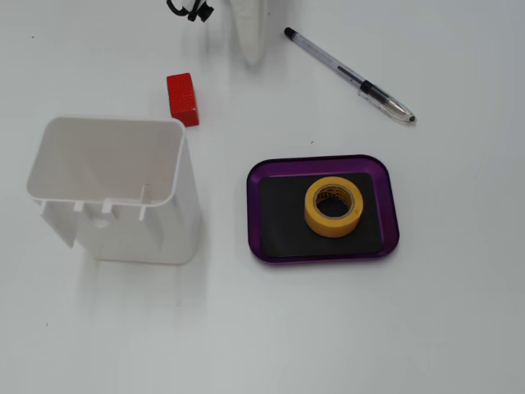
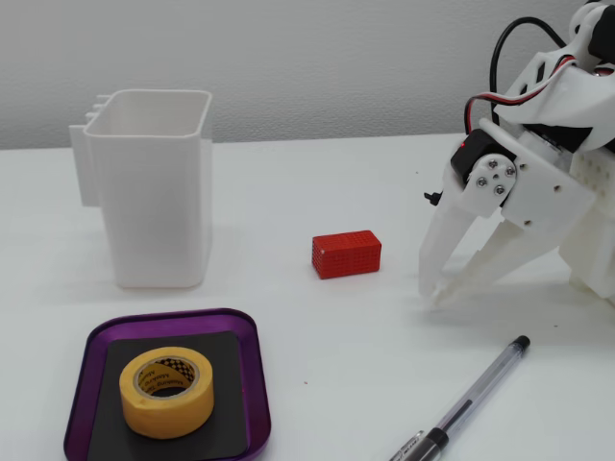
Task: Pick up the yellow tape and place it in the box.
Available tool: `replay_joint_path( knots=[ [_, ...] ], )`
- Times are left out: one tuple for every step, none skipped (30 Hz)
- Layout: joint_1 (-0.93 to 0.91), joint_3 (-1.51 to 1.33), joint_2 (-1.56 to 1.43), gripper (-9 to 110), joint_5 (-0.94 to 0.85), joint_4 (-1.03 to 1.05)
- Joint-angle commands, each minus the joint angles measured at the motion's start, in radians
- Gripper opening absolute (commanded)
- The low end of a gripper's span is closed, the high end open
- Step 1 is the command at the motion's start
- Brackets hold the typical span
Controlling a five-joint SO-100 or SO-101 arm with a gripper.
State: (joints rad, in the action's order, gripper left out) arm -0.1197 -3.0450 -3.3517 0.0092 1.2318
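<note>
The yellow tape (image 1: 332,206) (image 2: 166,391) lies flat on the black base inside the box (image 1: 256,220) (image 2: 253,388), the shallow purple tray. My white gripper (image 2: 432,292) rests far from it, tips down on the table beside the red block, its fingertips meeting with nothing between them. In a fixed view from above, only the gripper's pointed end (image 1: 249,51) shows at the top edge.
A red block (image 1: 182,98) (image 2: 346,254) lies between the gripper and a tall white container (image 1: 115,187) (image 2: 154,184). A clear pen with a black grip (image 1: 349,75) (image 2: 464,405) lies near the gripper. The arm's body (image 2: 557,163) stands at the right.
</note>
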Motion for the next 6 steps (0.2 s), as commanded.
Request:
replay_joint_path(
  knots=[
    [0.006, -0.006, -0.063, 0, 0.006, -0.014],
    [0.006, -0.006, -0.063, 0, 0.006, -0.014],
    [0.006, -0.006, -0.063, 0, 0.006, -0.014],
    [0.006, -0.006, -0.063, 0, 0.006, -0.014],
    [0.006, -0.006, -0.063, 0, 0.006, -0.014],
    [0.006, -0.006, -0.063, 0, 0.006, -0.014]
  ],
)
